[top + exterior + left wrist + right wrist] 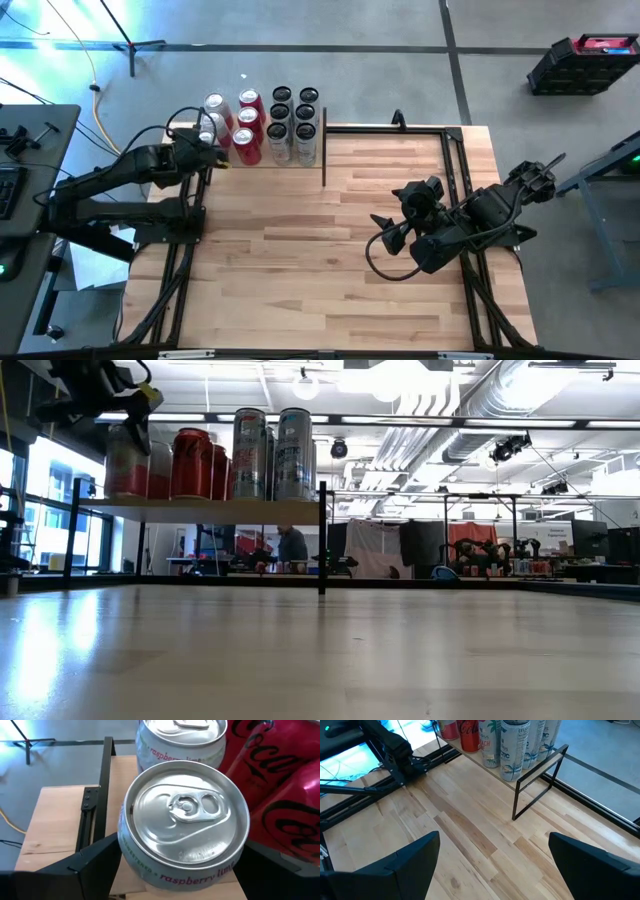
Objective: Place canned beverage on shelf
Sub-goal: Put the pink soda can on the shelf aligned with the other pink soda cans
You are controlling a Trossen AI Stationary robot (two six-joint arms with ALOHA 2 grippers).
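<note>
The shelf (215, 510) stands at the table's far left corner. On it are white, red and dark-topped cans in rows (262, 122). My left gripper (222, 158) is open at the shelf's near left corner. Its fingers stand close on either side of a white raspberry-lime can (185, 815), which stands upright on the shelf board with a like can (180, 735) behind it and red cans (280, 785) beside it. I cannot tell whether a finger touches the can. My right gripper (495, 860) hangs open above the table's right half (385, 232), holding nothing.
A thin black post (323, 150) marks the shelf's right end. Black metal rails (452, 160) run along the table's far and right sides. Bare tabletop (300, 240) lies between the two arms. A person (293, 545) shows far off in the room.
</note>
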